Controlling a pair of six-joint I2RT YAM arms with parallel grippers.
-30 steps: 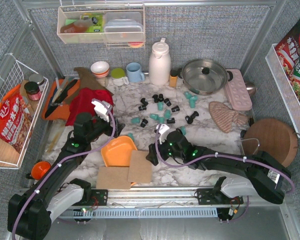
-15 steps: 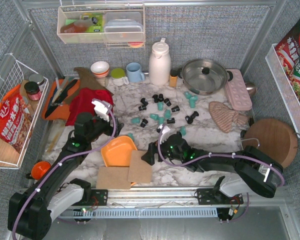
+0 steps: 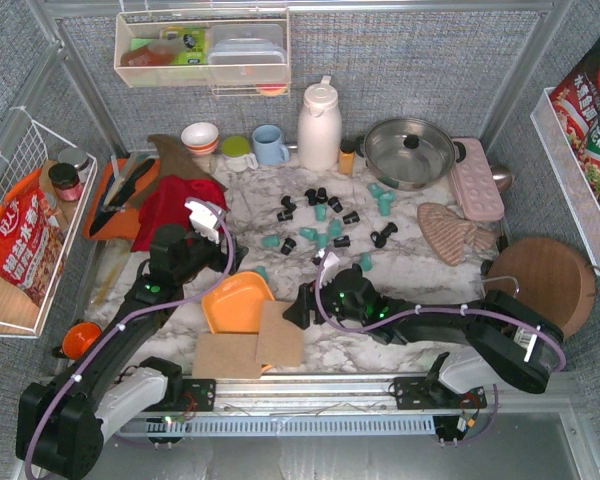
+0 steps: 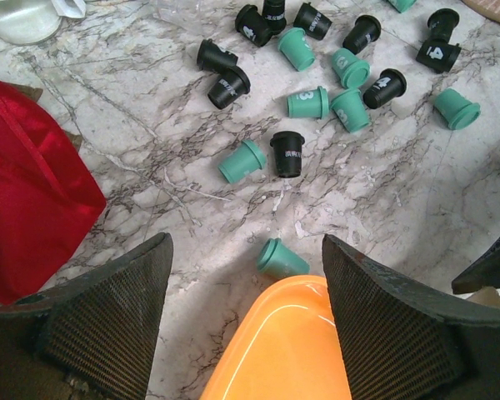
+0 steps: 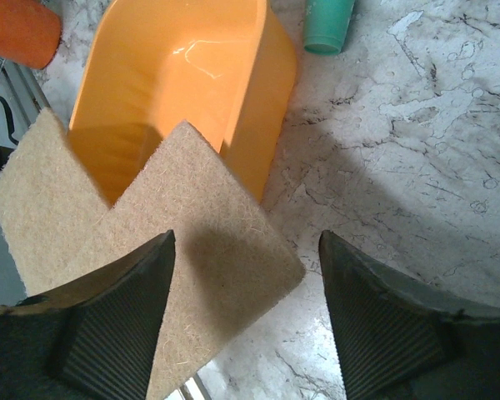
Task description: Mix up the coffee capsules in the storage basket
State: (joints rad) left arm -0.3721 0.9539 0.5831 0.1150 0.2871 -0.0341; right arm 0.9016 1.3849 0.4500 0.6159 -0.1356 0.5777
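Looking out from your left gripper (image 4: 246, 250), you find its jaws spread wide, nothing between them, above the far end of the storage basket (image 4: 283, 350). Your right gripper (image 5: 246, 242) is likewise released, over two tan fibre mats (image 5: 192, 225) that overlap the basket's near end. The basket sits at the table's (image 4: 358, 200) near middle between both arms. Its long axis looks slanted, though that is hard to judge, with one rounded end toward the coffee capsules (image 3: 325, 215). These lie scattered on the marble beyond, all outside the basket. One teal capsule (image 4: 279, 257) lies just beside its rim. A red cloth (image 4: 25, 192) lies to the left.
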